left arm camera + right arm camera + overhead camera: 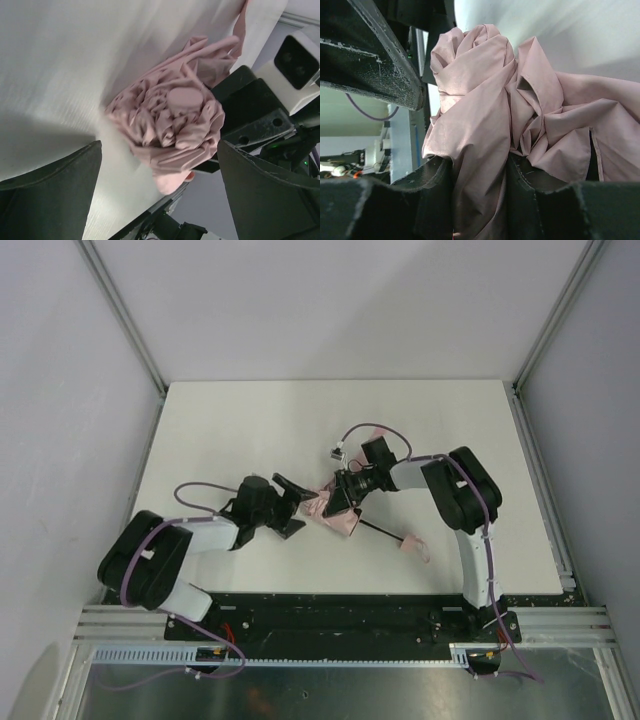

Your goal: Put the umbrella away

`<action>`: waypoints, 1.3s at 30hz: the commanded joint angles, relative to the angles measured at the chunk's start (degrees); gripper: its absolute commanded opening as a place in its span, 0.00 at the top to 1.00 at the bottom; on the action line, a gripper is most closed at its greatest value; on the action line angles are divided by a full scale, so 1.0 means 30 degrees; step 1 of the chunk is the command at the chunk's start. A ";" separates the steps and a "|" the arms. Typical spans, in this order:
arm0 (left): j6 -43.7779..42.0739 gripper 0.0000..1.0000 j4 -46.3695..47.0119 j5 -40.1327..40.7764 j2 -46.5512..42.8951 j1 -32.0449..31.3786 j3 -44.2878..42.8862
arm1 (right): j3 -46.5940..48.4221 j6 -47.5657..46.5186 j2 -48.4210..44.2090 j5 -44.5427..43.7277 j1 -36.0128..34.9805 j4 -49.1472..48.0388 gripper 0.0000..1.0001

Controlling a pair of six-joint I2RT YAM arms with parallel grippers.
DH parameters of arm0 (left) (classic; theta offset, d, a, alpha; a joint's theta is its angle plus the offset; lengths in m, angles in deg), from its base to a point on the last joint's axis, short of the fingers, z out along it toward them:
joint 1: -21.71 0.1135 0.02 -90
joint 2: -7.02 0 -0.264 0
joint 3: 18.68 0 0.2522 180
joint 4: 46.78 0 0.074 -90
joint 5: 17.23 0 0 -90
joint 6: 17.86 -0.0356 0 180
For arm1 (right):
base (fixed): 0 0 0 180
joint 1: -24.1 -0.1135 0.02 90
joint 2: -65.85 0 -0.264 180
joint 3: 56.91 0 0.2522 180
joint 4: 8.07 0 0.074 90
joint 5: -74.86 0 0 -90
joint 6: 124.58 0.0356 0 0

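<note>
My right gripper pinches the bunched pink umbrella by its fabric, steadying it. My left gripper, spread wide and empty, faces its tip, likely to gather it.

Ribs of umbrella hid. by fabric

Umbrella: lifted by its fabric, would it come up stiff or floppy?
Probably floppy: the umbrella is crumpled cloth, bunched in the right hand. The thin shaft is likely stiff and could swing. It looks light.
</note>
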 commanded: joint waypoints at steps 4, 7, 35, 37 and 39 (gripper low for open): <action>0.2044 0.01 0.1506 0.0732 0.2236 -0.1059 -0.1367 | -0.1092 -0.0211 0.2148 -0.2438 0.0058 0.4489 1.00; 0.2463 0.01 0.1531 0.0866 0.3077 -0.1551 -0.1388 | -0.0917 -0.0128 0.2180 -0.2405 0.0097 0.4500 1.00; -0.0260 0.83 -0.2353 0.5285 0.5746 -0.2239 -0.1706 | 0.0620 -0.1233 0.1229 -0.3354 -0.0647 0.5763 0.91; -0.0478 0.89 -0.2602 0.5513 0.5620 -0.2329 -0.1809 | 0.0628 -0.1271 0.0979 -0.3669 -0.0637 0.5820 0.87; -0.0664 0.93 -0.2949 0.5798 0.5508 -0.2462 -0.1952 | 0.0631 -0.1332 0.0528 -0.4290 -0.0635 0.5958 0.79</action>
